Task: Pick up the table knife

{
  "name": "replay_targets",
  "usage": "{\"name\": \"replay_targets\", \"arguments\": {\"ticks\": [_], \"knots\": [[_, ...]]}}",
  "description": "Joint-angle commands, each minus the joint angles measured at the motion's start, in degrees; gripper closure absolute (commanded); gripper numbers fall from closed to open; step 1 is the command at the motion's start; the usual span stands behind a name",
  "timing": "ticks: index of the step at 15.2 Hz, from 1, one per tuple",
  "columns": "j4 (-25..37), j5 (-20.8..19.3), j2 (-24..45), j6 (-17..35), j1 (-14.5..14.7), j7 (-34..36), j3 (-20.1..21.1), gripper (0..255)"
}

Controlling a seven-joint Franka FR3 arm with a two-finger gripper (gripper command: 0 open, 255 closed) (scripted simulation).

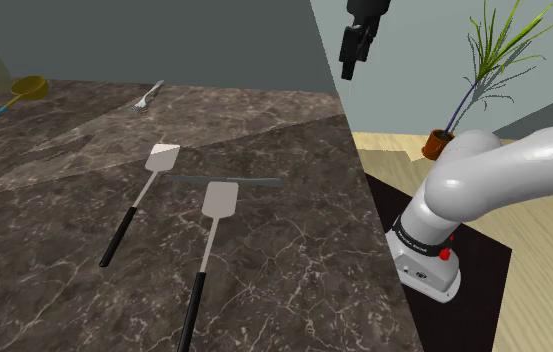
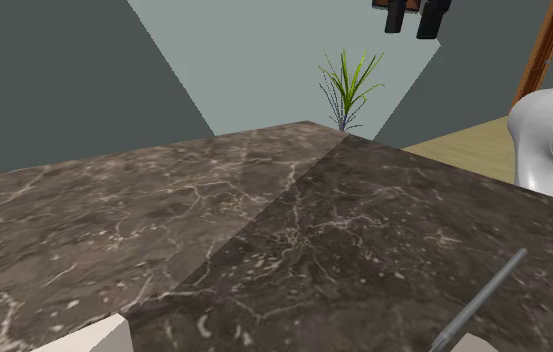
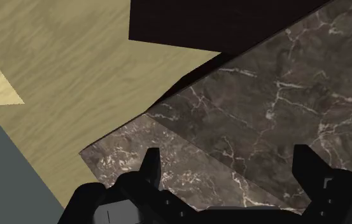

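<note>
From my station I saw the gripper (image 1: 352, 62) hanging high over the counter (image 1: 294, 280), above the edge nearest the stand, with nothing between its fingers (image 3: 150, 164); in the wrist view they stood wide apart over the counter's corner and bare floor, which I took as readiness for a grasp not yet begun. The knife (image 1: 260, 182) lay flat on the stone, well apart from the gripper, toward the shoulder view's left and far below it. It ran crosswise, and the head of the nearer spatula (image 1: 220, 201) overlapped its middle, so I could not tell whether that head rested on the knife or just beside it. A second spatula (image 1: 161, 157) lay close by on the other side, while a fork (image 1: 148, 96) and a yellow scoop (image 1: 28, 88) sat well off toward the far edge, out of the way. I judged the task barely started: the arm needed to travel over and come down. I thought the knife's free end, the one pointing toward the stand side, the safer place to pinch, since it kept the fingers off the spatula. Being thin and flat on hard stone, the knife looked likely to slip or skate unless the fingers straddled it squarely across its width
</note>
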Motion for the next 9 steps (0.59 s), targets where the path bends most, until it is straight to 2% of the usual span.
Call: {"name": "replay_targets", "arguments": {"ticks": [1,9], "knots": [[0.0,0.0,0.0,0.0,0.0,0.0,0.0,0],[0.07,4.52,6.79,7.35,5.05,2.53,7.54,0]]}}
